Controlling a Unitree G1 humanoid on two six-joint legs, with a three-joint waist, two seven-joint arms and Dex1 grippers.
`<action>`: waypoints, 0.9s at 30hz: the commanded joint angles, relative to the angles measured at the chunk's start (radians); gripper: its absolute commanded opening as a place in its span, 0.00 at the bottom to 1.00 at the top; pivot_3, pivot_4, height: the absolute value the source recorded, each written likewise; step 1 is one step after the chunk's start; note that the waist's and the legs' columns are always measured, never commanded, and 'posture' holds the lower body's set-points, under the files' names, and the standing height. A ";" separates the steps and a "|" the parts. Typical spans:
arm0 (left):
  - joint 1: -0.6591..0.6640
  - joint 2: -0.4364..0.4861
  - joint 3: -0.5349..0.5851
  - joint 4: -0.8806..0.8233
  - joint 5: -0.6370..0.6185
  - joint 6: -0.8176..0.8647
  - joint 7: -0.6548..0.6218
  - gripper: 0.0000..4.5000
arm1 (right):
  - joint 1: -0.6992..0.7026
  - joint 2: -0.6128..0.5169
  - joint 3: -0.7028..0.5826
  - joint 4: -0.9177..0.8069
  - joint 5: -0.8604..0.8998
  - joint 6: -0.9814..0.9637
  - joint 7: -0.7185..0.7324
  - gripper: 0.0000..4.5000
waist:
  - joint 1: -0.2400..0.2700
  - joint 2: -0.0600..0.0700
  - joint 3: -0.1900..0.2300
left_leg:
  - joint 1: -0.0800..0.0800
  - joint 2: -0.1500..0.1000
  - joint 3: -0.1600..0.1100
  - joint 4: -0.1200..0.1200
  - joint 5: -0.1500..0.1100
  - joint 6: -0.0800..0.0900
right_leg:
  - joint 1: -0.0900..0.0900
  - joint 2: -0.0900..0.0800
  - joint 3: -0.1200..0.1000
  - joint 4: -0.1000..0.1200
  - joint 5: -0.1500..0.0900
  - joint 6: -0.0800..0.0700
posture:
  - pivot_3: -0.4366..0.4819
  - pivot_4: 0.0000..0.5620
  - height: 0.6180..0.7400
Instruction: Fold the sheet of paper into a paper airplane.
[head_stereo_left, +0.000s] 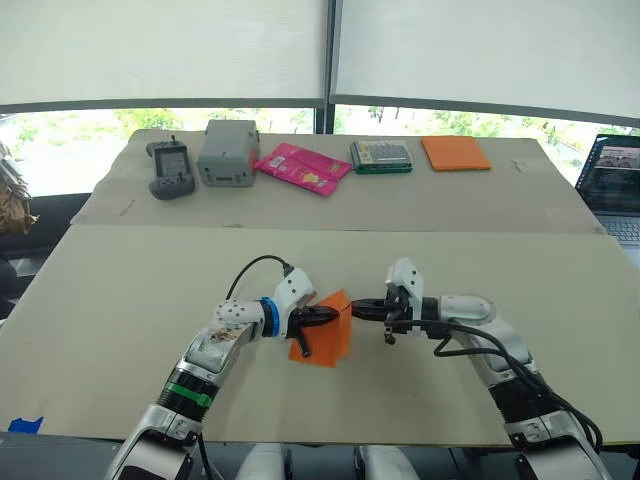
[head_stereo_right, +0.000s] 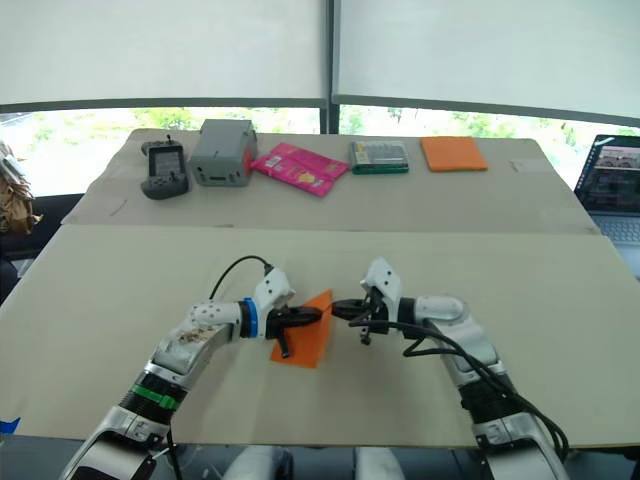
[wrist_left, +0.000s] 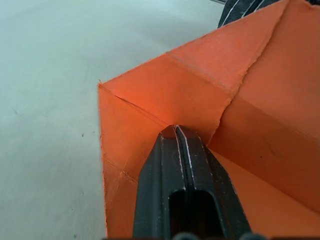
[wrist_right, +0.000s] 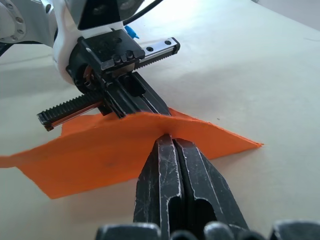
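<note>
We've got the left gripper (head_stereo_left: 333, 313) at nine o'clock and the right gripper (head_stereo_left: 358, 306) at three, both pinched on the sheet of paper (head_stereo_left: 328, 335), holding it raised to crease.

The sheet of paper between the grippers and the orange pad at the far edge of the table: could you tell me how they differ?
The sheet of paper is creased, partly folded and held up between the left gripper and right gripper; the orange pad lies flat and untouched. The sheet is near, the pad far. Both are orange.
</note>
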 joint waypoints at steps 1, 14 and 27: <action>0.048 0.036 -0.008 0.036 0.027 0.023 -0.002 0.00 | -0.020 0.028 0.012 0.015 -0.018 -0.039 -0.019 0.01 | -0.004 0.000 0.000 | 0.000 0.000 0.000 0.000 0.000 0.000 | 0.000 0.000 0.000 0.000 0.000 0.000 | 0.48 0.27 1.00; 0.073 0.062 0.032 -0.005 0.021 0.041 0.017 0.00 | -0.016 0.101 0.071 0.145 -0.114 -0.105 -0.057 0.01 | -0.027 0.000 0.000 | 0.001 0.002 0.000 -0.001 0.000 0.000 | -0.001 0.001 0.000 0.002 0.000 0.000 | 0.48 0.27 1.00; 0.095 0.085 0.072 -0.050 -0.001 0.073 0.021 0.00 | -0.062 0.136 0.082 0.211 -0.165 -0.158 -0.061 0.01 | -0.047 0.000 0.000 | 0.006 0.007 0.001 -0.002 0.000 0.000 | 0.002 0.005 0.000 0.004 0.001 -0.002 | 0.48 0.27 1.00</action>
